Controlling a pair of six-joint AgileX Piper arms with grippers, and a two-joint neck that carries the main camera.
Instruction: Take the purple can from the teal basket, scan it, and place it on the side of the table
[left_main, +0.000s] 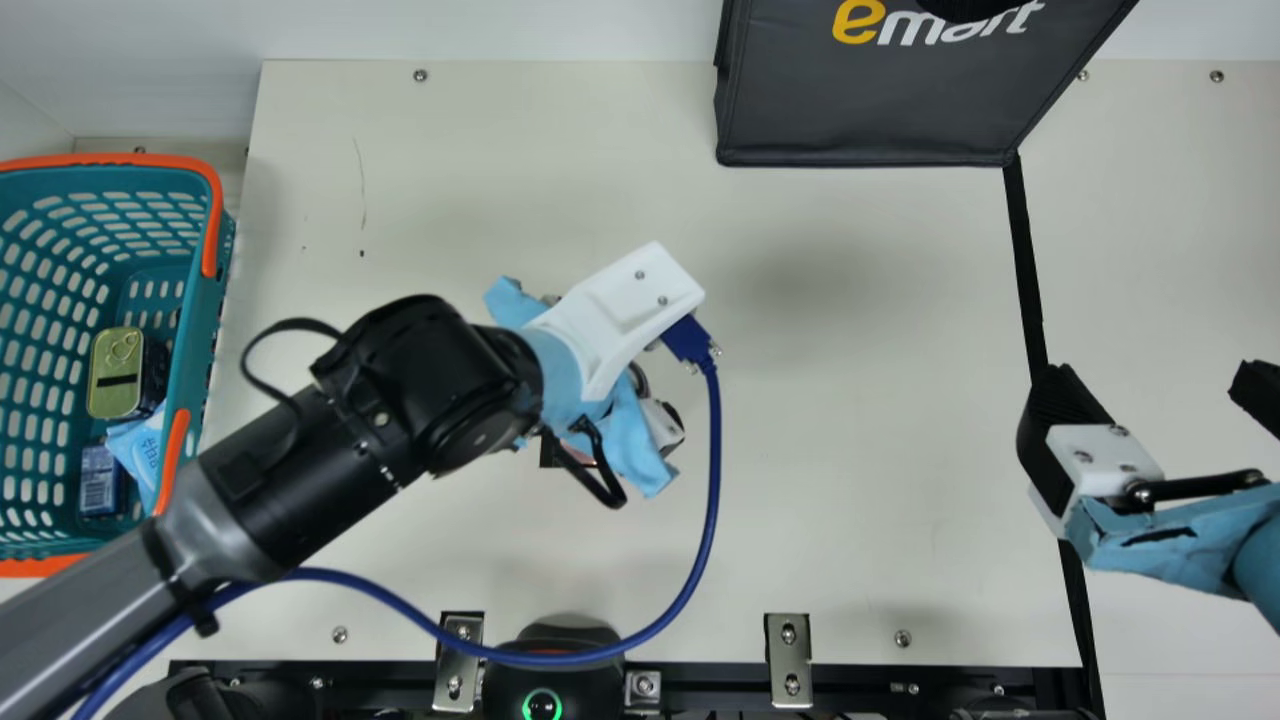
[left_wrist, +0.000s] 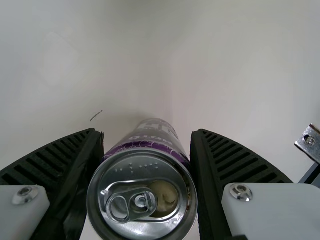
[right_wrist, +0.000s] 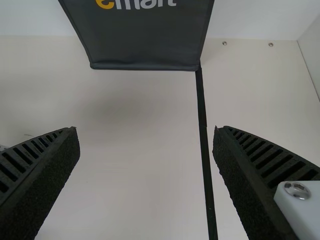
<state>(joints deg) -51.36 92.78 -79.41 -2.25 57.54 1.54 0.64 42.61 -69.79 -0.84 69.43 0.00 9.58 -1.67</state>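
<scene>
Closest to you, your left end effector (left_main: 640, 300) is over the middle of the tabletop (left_main: 850, 520), gripping the purple can (left_wrist: 142, 200). Can lies between its two ribbed fingers, silver lid toward your wrist camera, body running away past the fingertips; can't tell whether the base touches down. Your right end effector (left_main: 1160, 385), well apart from the can, hangs by the dark strip (left_main: 1025, 260), fingers wide. Off to your left, teal basket (left_main: 208, 320): gold tin (left_main: 115, 373), pale blue packet (left_main: 138, 445), dark blue pack (left_main: 100, 480) inside. Farthest out, black bag (left_main: 860, 110).
</scene>
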